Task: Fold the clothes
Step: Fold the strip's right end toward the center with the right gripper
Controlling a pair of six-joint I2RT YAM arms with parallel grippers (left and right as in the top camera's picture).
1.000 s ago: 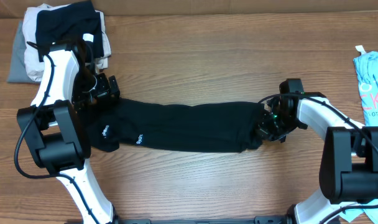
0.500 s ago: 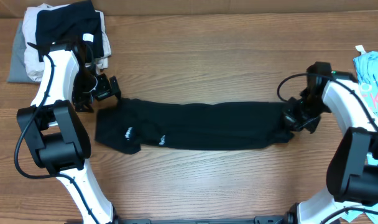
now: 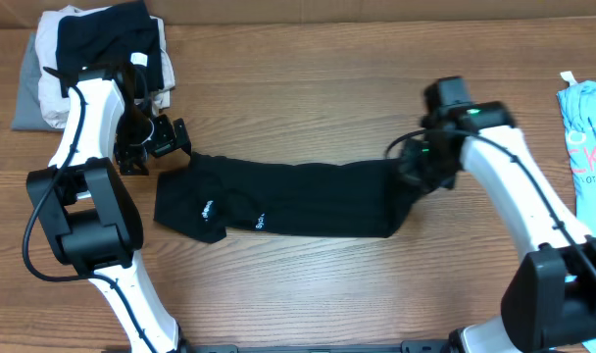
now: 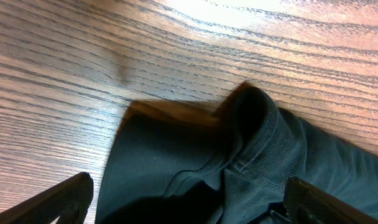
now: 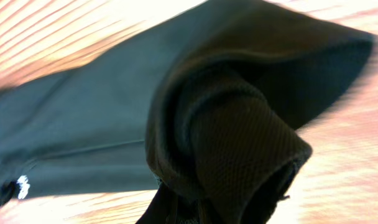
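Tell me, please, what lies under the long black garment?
Wooden table shows around the garment; its right end hangs from the right claw. Anything else beneath is covered.

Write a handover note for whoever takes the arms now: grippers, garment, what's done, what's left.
The left gripper is open above the left end of the black garment, holding nothing. The right gripper is shut on its bunched right end. The garment lies as a long narrow strip across the table. Done: narrowed lengthwise, it seems. Left: probably bring the right end over to the left, release, flatten.
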